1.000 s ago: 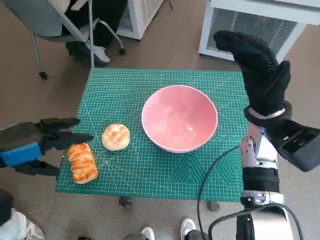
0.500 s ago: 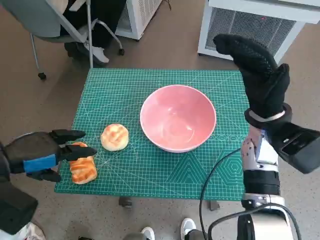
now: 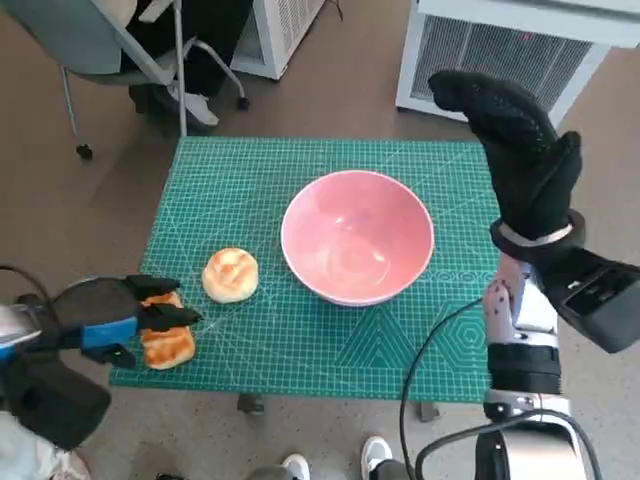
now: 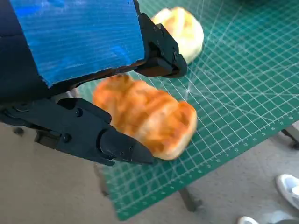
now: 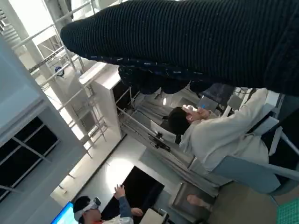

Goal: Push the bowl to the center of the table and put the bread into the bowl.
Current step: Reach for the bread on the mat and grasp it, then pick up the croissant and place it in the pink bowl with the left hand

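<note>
Left hand (image 3: pixel 110 325): my fingers straddled the long bread (image 4: pixel 147 116), spread, not yet pinching.
Risk: bread slipping off the bench (image 3: pixel 300 350) edge just beside it.
Right hand (image 3: pixel 515 150): raised beside the bowl (image 3: pixel 357 248), holding nothing.

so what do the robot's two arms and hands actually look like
The left hand is black with blue tape across its back and hard, angular black fingers. The right hand wears a black knitted glove with a pale band at the wrist. The right forearm is pale grey with dark rings, carries a black box, and a black cable runs alongside it.

Green cutting mat (image 3: pixel 330 340), grey chair (image 3: pixel 95 45), white cabinet (image 3: pixel 510 50)
</note>
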Robot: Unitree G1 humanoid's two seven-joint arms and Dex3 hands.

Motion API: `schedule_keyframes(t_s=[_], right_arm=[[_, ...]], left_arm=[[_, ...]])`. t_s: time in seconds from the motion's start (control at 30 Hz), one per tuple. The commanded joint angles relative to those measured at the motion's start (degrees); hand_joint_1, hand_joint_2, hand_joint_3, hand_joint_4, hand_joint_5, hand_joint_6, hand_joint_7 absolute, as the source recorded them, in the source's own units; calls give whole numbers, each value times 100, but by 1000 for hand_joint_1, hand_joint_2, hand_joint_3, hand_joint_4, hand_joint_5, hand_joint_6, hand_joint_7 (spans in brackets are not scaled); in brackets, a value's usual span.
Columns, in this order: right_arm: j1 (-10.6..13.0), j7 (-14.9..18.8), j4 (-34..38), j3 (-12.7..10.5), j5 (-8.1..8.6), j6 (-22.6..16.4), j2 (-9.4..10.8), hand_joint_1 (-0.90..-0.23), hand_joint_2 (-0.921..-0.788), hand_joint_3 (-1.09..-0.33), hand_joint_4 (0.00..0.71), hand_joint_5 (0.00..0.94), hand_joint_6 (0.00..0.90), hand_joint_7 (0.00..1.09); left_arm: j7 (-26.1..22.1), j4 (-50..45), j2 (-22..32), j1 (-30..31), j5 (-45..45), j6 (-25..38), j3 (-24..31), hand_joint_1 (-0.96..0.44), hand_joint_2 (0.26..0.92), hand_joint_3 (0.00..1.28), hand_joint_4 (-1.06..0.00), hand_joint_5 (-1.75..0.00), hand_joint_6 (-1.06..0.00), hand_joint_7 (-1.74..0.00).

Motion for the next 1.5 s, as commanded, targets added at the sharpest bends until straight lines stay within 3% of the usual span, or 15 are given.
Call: schedule_keyframes(t_s=[0.03, 0.07, 0.1, 0.13, 0.17, 0.23, 0.33, 0.4, 0.57, 0.63, 0.7, 0.9, 1.13, 1.23, 1.5], right_arm=[[196, -45, -102, 31, 33, 151, 9, -590, -921, -817, 260, 7, -1, 788], [207, -42, -116, 30, 39, 162, 12, -589, -921, -818, 260, 7, -1, 787], [221, -42, -126, 29, 36, 155, 16, -589, -921, -818, 260, 7, -1, 787], [233, -44, -136, 29, 32, 152, 20, -589, -921, -818, 260, 7, -1, 787], [244, -44, -145, 31, 28, 148, 23, -589, -921, -818, 260, 7, -1, 786], [256, -38, -152, 34, 31, 152, 27, -595, -921, -819, 259, 7, -1, 786], [264, -21, -142, 34, 46, 156, 32, -603, -921, -818, 258, 7, -1, 786], [267, -17, -135, 34, 51, 153, 36, -606, -921, -818, 258, 7, -1, 787], [295, -25, -174, 42, 60, 163, 49, -608, -921, -821, 256, 7, -1, 788], [307, -34, -182, 45, 50, 156, 49, -608, -921, -824, 255, 7, -1, 789], [318, -37, -187, 47, 47, 154, 52, -608, -921, -825, 254, 6, -1, 789], [365, -42, -221, 45, 62, 152, 72, -611, -921, -828, 253, 6, -1, 789], [426, -40, -338, 30, 103, 211, 59, -596, -921, -832, 251, 6, -1, 789], [431, -45, -360, 22, 103, 227, 51, -594, -921, -834, 250, 6, -1, 788], [437, -97, -453, 13, 73, 253, 34, -586, -921, -840, 243, 4, -1, 772]], left_arm=[[336, 490, -126, -207, 275, -229, -258, -41, 911, 58, -567, -75, -620, -125], [412, 577, -138, -240, 307, -278, -298, -151, 915, 127, -643, -110, -570, -593], [504, 677, -155, -268, 343, -342, -335, -221, 917, 179, -691, -134, -528, -904], [581, 759, -164, -295, 372, -397, -369, -177, 918, 183, -654, -362, -524, -995], [683, 863, -181, -320, 400, -480, -403, -113, 919, 200, -589, -703, -507, -1138], [837, 1040, -205, -367, 422, -619, -464, -47, 920, 187, -560, -1074, -519, -1210], [958, 1239, -221, -431, 392, -761, -549, -16, 920, 161, -540, -1352, -601, -1069], [995, 1339, -220, -483, 359, -835, -602, -9, 921, 153, -536, -1423, -626, -1024], [987, 1485, -201, -616, 185, -924, -660, -4, 921, 157, -499, -1527, -661, -965], [952, 1436, -169, -653, 120, -899, -646, -2, 921, 177, -504, -1420, -580, -1166], [872, 1343, -130, -685, 10, -841, -616, -4, 921, 181, -471, -1511, -619, -1067], [495, 787, 21, -729, -636, -600, -377, -2, 921, 149, -513, -1494, -653, -994], [-154, -672, 221, -775, -2169, 272, 213, -1, 921, 148, -542, -1243, -599, -1270], [-196, -1033, 144, -878, -2418, 487, 414, -1, 921, 136, -560, -1197, -609, -1286], [99, -1352, -544, -1908, -2414, 567, 564, -1, 920, 93, -618, -1124, -642, -1261]])
